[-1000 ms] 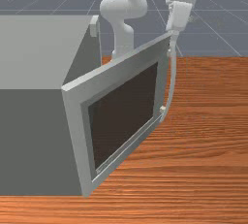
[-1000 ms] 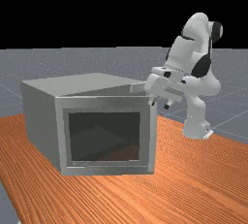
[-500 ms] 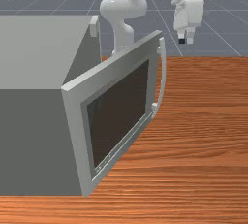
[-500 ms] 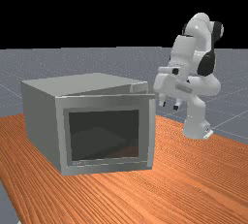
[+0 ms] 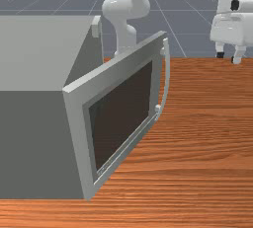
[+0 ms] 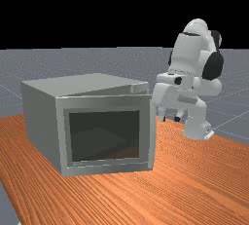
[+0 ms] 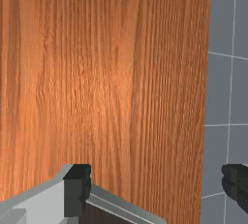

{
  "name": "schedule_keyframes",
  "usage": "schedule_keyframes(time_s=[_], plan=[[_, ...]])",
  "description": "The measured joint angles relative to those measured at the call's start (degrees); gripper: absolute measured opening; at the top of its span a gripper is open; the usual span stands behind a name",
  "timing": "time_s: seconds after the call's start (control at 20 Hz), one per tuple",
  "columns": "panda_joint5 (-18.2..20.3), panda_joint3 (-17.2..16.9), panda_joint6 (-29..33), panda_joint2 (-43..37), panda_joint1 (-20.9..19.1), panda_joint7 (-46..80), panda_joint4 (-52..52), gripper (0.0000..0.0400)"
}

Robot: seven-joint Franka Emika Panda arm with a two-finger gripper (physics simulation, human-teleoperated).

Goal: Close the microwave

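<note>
Front view: microwave [image 5: 32,143] at left of frame, its door [image 5: 76,123] partly open toward centre; pincer [image 5: 229,57] spread at upper right, well apart from the handle [image 5: 167,74].

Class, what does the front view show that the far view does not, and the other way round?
Front view: the full outward bow of the door handle.
Far view: the black backdrop and the arm's topmost bend.
Shared by both: the grey microwave, its door ajar, the table, and the gripper, fingers apart, clear of the door.
</note>
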Motion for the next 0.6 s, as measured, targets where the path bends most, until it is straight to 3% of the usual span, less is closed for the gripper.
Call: schedule_keyframes(time_s=[0.2, 0.25, 0.35, 0.4, 0.6], plan=[[-0.3, -0.05, 4.52, 3.94, -0.32, 0.68, -2.49, 0.04], [-1.99, -0.67, 9.33, 3.24, 0.01, 2.19, -5.86, 0.04], [-2.68, -0.96, 11.37, 3.77, 0.14, 2.86, -6.98, 0.04], [-9.63, -3.83, 9.3, 2.94, 2.2, 4.98, -8.28, 0.04], [-16.02, -8.12, 12.02, -3.56, -3.15, -4.18, -18.46, 0.04]])
